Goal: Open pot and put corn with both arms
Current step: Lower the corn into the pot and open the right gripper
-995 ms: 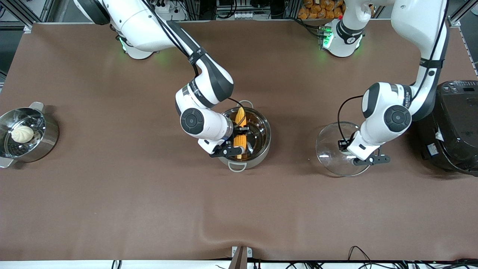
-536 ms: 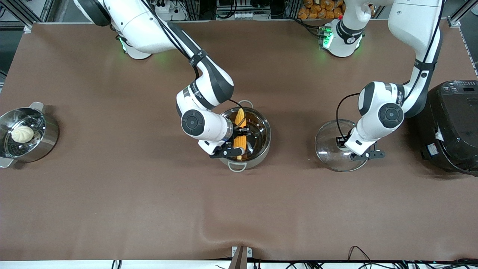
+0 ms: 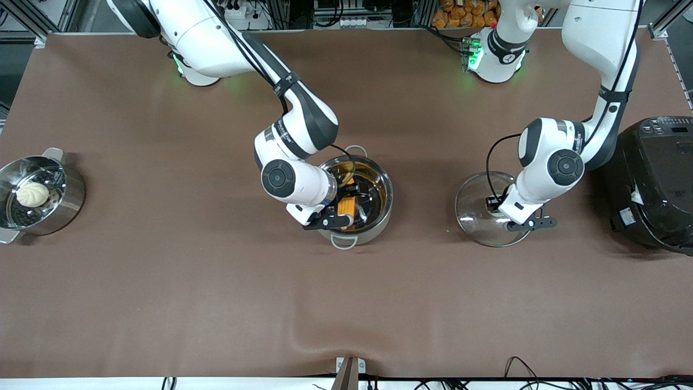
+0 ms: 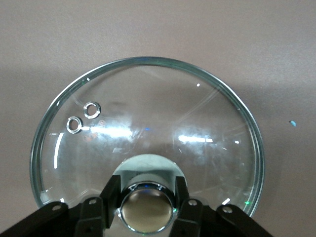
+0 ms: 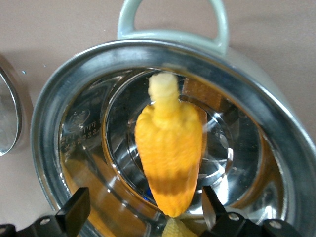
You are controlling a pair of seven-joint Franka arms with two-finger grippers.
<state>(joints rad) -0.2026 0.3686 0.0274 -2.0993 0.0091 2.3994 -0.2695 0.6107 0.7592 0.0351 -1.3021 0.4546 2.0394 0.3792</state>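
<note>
Brown table cloth (image 3: 162,271) carries the open pot (image 3: 379,216) at centre, corn (image 5: 169,148) inside between the right gripper's (image 5: 143,210) spread fingers, while the left gripper (image 4: 145,197) pinches the lid (image 4: 148,123) at three o'clock, leaving only withdrawal.

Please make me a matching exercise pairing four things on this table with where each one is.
Things:
1. corn
2. lid
3. bun
4. left gripper

Places or states:
A. in the steamer
B. in the pot
C. shut on the lid's knob
D. on the table, between pot and rice cooker

Pairs: 1-B, 2-D, 3-A, 4-C
</note>
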